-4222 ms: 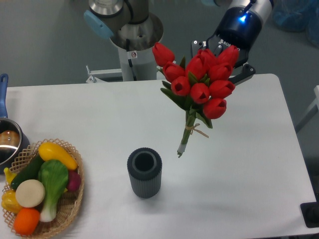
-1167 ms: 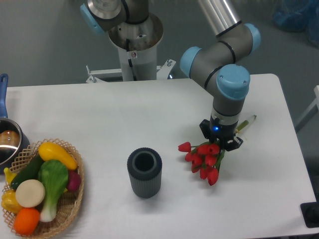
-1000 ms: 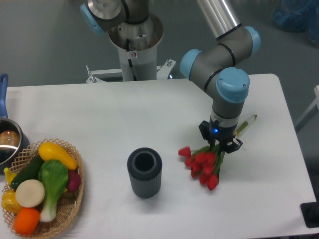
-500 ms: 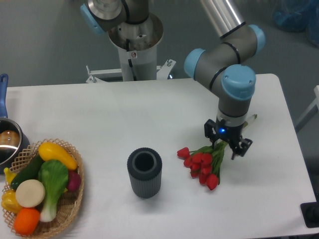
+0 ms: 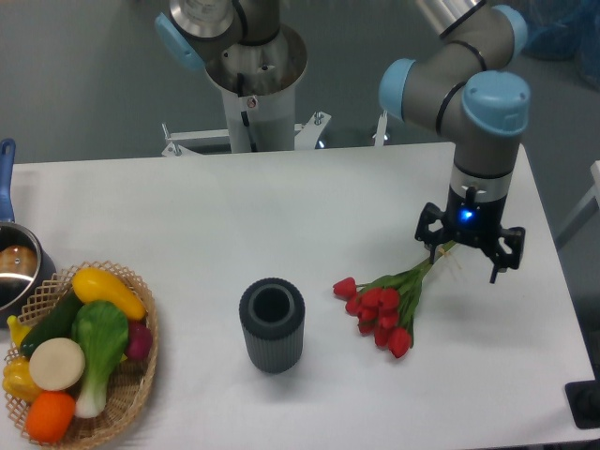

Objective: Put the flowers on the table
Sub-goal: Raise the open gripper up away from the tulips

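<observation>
Below & left of hand (image 5: 468,259), flowers (image 5: 384,305) lie flat on desk (image 5: 187,216); hand wide apart, holding nothing, over stem ends.

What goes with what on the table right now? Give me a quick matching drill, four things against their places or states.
Things:
1. flowers
2. vase
3. gripper
4. basket

States:
A. upright, empty, mid-table
B. open, above the stem ends
C. lying flat on the table, right of the vase
D. at the left edge, full of toy vegetables

Pairs: 1-C, 2-A, 3-B, 4-D
</observation>
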